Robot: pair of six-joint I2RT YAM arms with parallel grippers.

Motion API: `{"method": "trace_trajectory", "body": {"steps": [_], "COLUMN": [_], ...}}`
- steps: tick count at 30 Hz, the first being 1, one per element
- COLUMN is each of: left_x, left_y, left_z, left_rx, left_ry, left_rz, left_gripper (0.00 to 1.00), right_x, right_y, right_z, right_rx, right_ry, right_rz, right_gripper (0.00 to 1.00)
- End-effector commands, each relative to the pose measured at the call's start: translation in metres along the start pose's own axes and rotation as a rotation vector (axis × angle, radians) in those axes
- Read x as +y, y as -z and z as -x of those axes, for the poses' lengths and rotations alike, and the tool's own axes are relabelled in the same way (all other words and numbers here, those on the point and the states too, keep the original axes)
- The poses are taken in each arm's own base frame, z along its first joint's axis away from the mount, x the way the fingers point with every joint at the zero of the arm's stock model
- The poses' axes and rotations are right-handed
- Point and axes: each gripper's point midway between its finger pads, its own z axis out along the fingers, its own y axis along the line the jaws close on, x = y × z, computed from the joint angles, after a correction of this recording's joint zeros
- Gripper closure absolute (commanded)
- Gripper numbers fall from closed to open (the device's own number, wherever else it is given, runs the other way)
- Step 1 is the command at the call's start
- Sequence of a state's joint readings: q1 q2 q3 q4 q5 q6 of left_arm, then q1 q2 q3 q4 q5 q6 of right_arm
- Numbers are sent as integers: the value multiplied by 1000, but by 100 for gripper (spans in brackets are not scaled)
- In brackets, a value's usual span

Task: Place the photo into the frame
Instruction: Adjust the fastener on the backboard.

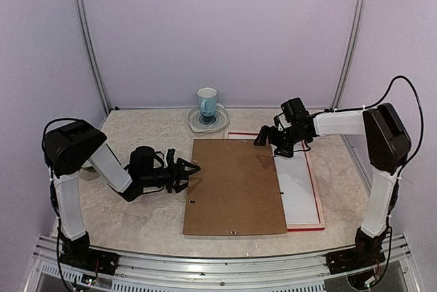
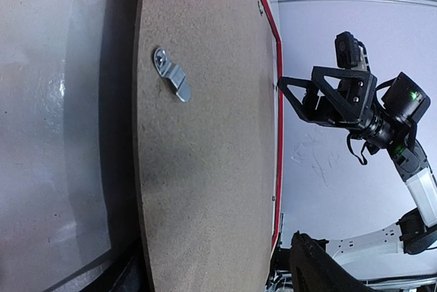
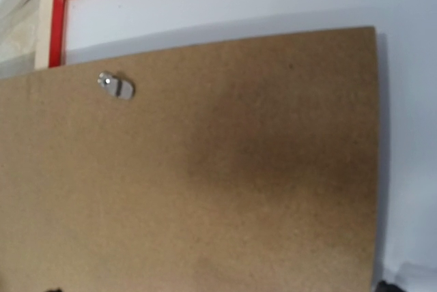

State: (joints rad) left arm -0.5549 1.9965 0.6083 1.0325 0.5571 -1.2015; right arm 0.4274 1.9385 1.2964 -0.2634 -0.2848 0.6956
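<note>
The frame [image 3: 53, 33] lay flat on the right half of the table [image 1: 136, 217] with its pale wooden back up and a thin red line along its edges. A brown board [image 1: 235, 186] lay over its left part, leaving only the top edge and a strip on the right uncovered. A white sheet [image 1: 300, 196] lay inside the frame, partly under the board. No printed side showed, so it could not be told whether this was the photo turned face down. The board reached left well past the frame onto the bare table. A small metal clip [image 2: 172, 77] sat near one of its edges. The left pincer [image 1: 190, 175] was at the middle of the board's left edge with its fingers spread apart and nothing between them. The right pincer [image 1: 268, 146] hung over the board's far right corner, its jaws wide and empty. From the right wrist the board, the clip and the frame corner could be seen. At the back of the table, well clear of both arms, a light blue mug [image 1: 207, 99] stood upright on a round plate [image 1: 220, 121], just behind the board's far edge.
</note>
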Motion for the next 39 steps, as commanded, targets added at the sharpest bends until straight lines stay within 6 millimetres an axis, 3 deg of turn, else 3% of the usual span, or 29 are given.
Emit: {"method": "trace_trajectory", "body": {"steps": [1,28,39], "left_x": [1,2,4], "left_y": [1,0,-1], "left_z": [0,3,2], "left_rx": [4,4,4], "left_ry": [-4,1,4], "left_rz": [-13,-14,-16], "left_gripper": [33,33,33], "right_x": [1,1,14], "right_y": [-4,-5,11], "right_z": [4,-18,-14], "right_rx": [2,50,21], "right_ry": [15,6,29], "right_rz": [-7,43,46], "right_gripper": [1,1,1]}}
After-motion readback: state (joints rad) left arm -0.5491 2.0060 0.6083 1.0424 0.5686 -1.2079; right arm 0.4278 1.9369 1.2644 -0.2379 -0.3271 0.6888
